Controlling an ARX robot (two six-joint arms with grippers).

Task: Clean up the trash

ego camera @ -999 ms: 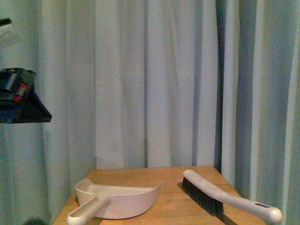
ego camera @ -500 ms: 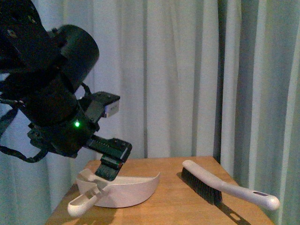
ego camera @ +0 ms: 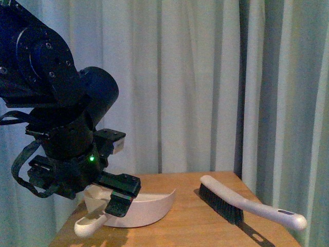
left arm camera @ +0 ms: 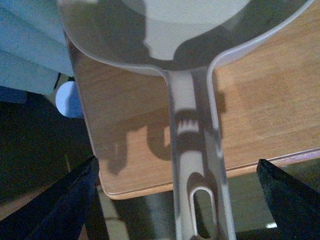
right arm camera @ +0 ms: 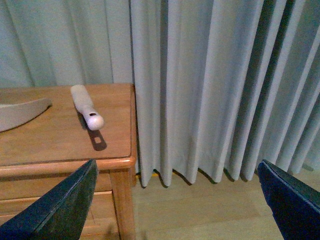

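Observation:
The trash is out of view in every frame. A beige dustpan (ego camera: pixel 149 208) lies on the wooden table (ego camera: pixel 190 229), its handle (ego camera: pixel 88 226) reaching past the near left edge. My left gripper (ego camera: pixel 121 198) hangs open just above that handle. In the left wrist view the handle (left arm camera: pixel 192 150) runs between the two dark fingers, and the left gripper (left arm camera: pixel 177 172) does not touch it. A white hand brush (ego camera: pixel 247 210) with dark bristles lies on the right side of the table. My right gripper (right arm camera: pixel 176 172) is open and holds nothing, off the table's right side over the floor.
Pale curtains (ego camera: pixel 205 87) hang right behind the table and down beside it (right arm camera: pixel 210 75). The right wrist view shows the brush handle (right arm camera: pixel 87 107), the dustpan's lip (right arm camera: pixel 20 112), the table edge (right arm camera: pixel 65 164) and wooden floor (right arm camera: pixel 200 205).
My left arm has come into the front view from the upper left and dropped down onto the dustpan's handle. The brush and dustpan lie where they were.

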